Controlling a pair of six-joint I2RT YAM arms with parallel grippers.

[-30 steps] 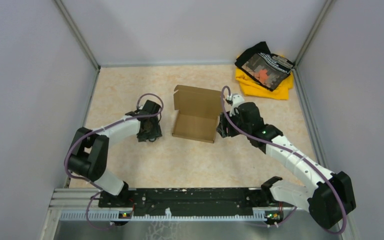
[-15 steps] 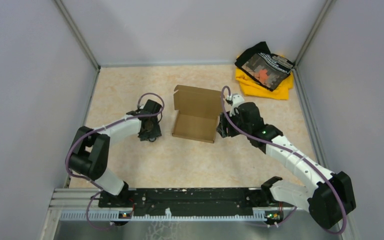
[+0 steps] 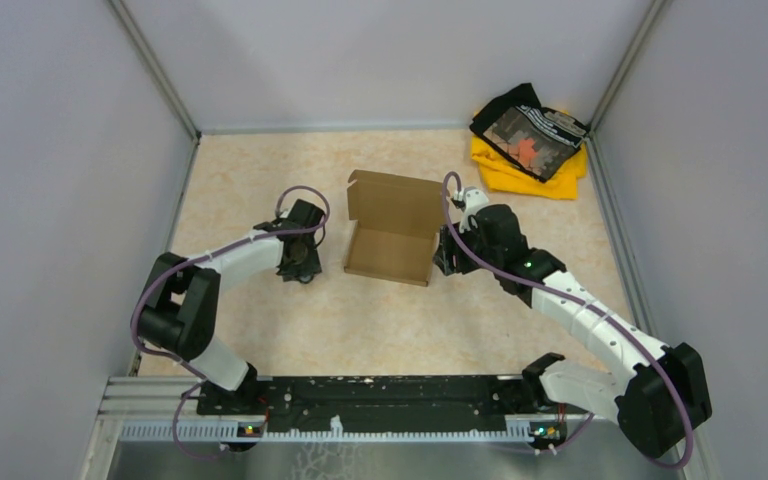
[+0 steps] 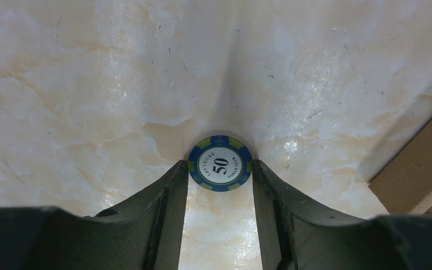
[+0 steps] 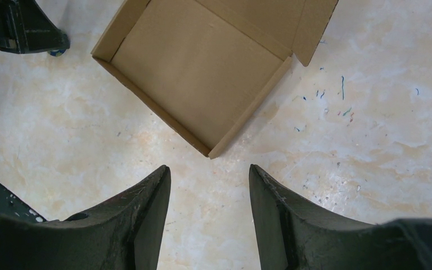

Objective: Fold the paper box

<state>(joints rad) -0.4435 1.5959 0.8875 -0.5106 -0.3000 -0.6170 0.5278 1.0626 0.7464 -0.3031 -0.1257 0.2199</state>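
Observation:
The paper box (image 3: 392, 232) is plain brown cardboard, lying open on the table with its lid flap raised at the back; the right wrist view shows its tray (image 5: 197, 73) from above. My left gripper (image 4: 220, 165) points down at the table left of the box. Its two fingertips touch opposite edges of a blue and green "50" poker chip (image 4: 220, 165) lying flat. A corner of the box (image 4: 422, 169) shows at the right of that view. My right gripper (image 5: 209, 167) hovers open and empty just off the box's near right corner.
A yellow and black cloth pile (image 3: 528, 140) lies at the back right corner. Grey walls (image 3: 60, 150) close in the table on three sides. The left arm's wrist (image 5: 17, 25) shows at the top left of the right wrist view.
My left gripper has drifted slightly toward the box and its jaws have narrowed onto the poker chip. The right arm and the box have not moved.

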